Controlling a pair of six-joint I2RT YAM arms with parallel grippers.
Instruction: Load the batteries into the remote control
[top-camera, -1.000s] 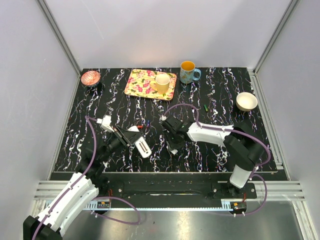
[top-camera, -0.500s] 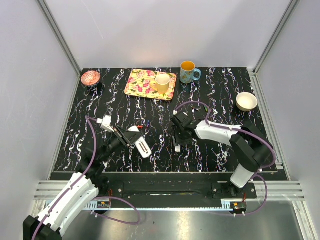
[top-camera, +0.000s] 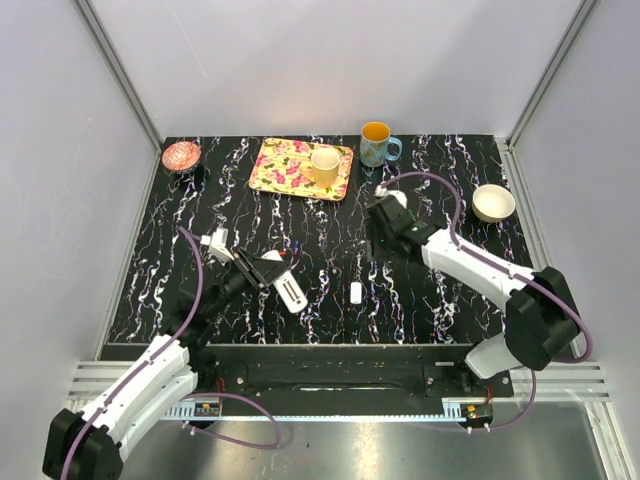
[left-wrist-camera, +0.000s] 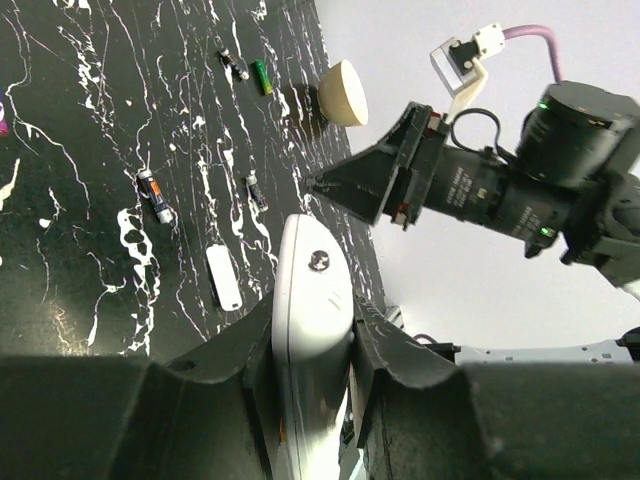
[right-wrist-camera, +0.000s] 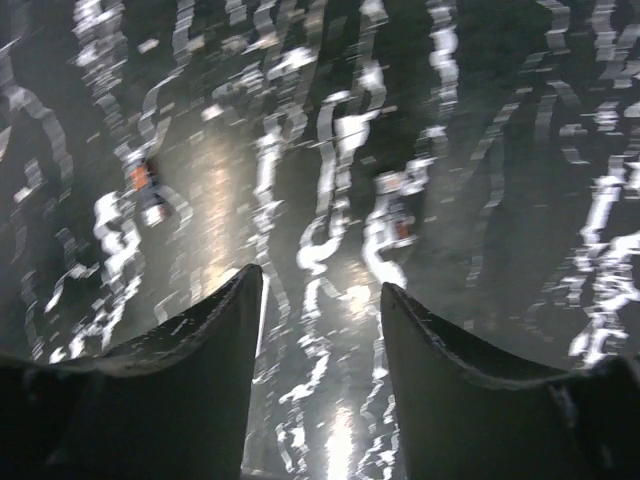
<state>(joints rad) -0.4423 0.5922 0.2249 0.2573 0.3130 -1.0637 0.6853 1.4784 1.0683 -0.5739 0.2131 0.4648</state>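
Note:
The white remote control (top-camera: 290, 293) is clamped edge-on between the fingers of my left gripper (top-camera: 272, 276), just above the table; in the left wrist view the remote control (left-wrist-camera: 310, 300) fills the shut jaws of that gripper (left-wrist-camera: 312, 335). A red-orange battery (top-camera: 291, 252) lies just beyond it, and the left wrist view also shows this orange-ended battery (left-wrist-camera: 154, 195), a dark one (left-wrist-camera: 256, 190) and a green one (left-wrist-camera: 261, 76). My right gripper (top-camera: 378, 243) hovers open and empty over the mat; its view (right-wrist-camera: 320, 285) is blurred.
A small white oblong piece (top-camera: 355, 292) lies alone on the mat between the arms. At the back stand a floral tray (top-camera: 280, 165) carrying a yellow cup, a blue mug (top-camera: 377, 145) and a pink bowl (top-camera: 181, 155). A cream bowl (top-camera: 493, 203) sits far right.
My right gripper has let go of the small white piece, opened wider and swung back and to the right. The left arm has shifted slightly, with the remote in it.

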